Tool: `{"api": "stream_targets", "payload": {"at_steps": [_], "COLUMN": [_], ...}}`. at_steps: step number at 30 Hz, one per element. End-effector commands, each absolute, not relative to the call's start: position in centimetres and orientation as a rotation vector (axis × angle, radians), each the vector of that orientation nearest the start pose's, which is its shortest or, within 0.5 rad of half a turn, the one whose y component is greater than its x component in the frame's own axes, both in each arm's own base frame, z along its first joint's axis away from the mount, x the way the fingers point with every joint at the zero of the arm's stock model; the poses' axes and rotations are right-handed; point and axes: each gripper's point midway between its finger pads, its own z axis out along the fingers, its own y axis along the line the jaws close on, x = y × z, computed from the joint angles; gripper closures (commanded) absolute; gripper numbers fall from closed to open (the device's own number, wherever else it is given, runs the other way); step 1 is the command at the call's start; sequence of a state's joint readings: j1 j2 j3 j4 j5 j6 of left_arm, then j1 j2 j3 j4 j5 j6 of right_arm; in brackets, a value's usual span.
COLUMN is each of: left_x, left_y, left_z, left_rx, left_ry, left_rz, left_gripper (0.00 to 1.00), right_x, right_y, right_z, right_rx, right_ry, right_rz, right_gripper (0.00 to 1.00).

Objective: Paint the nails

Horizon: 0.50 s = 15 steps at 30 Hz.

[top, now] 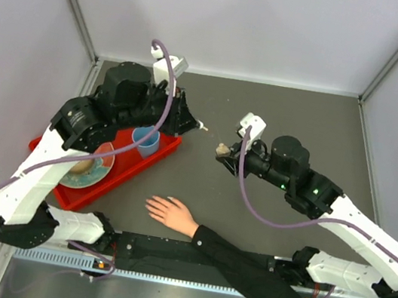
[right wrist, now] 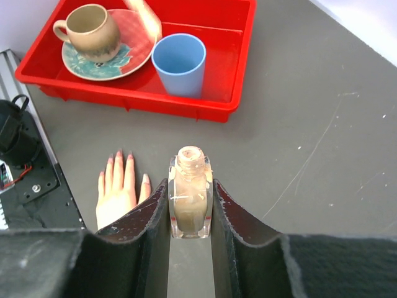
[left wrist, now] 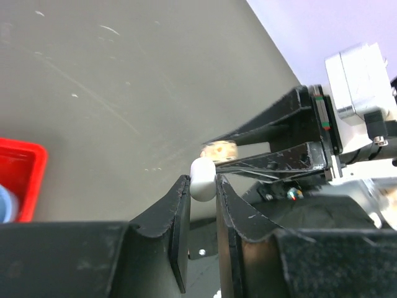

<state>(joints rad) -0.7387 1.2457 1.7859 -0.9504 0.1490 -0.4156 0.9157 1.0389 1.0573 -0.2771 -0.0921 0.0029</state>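
I read this as early in the job: the opening is done and the painting itself is not yet begun. My right pincer (right wrist: 190, 184) is clamped on the polish bottle (right wrist: 190, 211), holding it upright above the desk (right wrist: 322, 124) with its neck uncapped. My left pincer (left wrist: 201, 184) is closed tight on the small white cap (left wrist: 201, 178), which sits well clear of the bottle's mouth. The brush under the cap is too fine for me to make out, so I can't tell how much polish it carries.

The hand (right wrist: 115, 200) lies flat on the desk at the near edge, fingers close together, well apart from both pincers. The nails (right wrist: 130, 158) point away from me toward the red tray (right wrist: 205, 108), which holds a blue cup (right wrist: 180, 62), a mug (right wrist: 90, 28) and a plate (right wrist: 133, 43). From the right wrist view the nails look pale pink, and I can't say any of them has a coat on it. My judgement is that everything remains: bring the brush down to the fingertips and cover each nail in turn.
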Motion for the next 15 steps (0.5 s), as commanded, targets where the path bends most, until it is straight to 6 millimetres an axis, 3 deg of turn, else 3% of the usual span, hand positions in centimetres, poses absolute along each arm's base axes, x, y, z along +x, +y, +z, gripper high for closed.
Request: {"api": "stream_targets", "payload": {"at_steps": [1,3,8,13,15], "left_x": [21.5,21.7,22.1,22.6,23.1], "left_y": [-22.0,-21.2,-18.8,-17.9,-17.3], "left_z": [41.9,41.6,37.9,33.1,32.1], "left_rx": [0.337,0.293,0.185,0.097,0.038], "left_ry": [1.973,1.964,2.039,2.144,2.171], "left_rz": [-0.764,-0.737,-0.606,-0.521,-0.491], "left_gripper": [1.00,1.00,1.00,1.00,1.00], "right_x": [19.8,19.8,20.2,22.9,23.8], "right_y": [28.7,28.1,25.8,22.1,21.4], "right_z": [32.1,32.0,34.0,36.6,37.5], "right_rx": [-0.861,-0.842,-0.761,-0.648,-0.613], "right_ry": [1.577,1.578,1.534,1.496,1.484], "right_rz": [0.760,0.749,0.707,0.540,0.517], "right_gripper": [1.00,1.00,1.00,1.00,1.00]}}
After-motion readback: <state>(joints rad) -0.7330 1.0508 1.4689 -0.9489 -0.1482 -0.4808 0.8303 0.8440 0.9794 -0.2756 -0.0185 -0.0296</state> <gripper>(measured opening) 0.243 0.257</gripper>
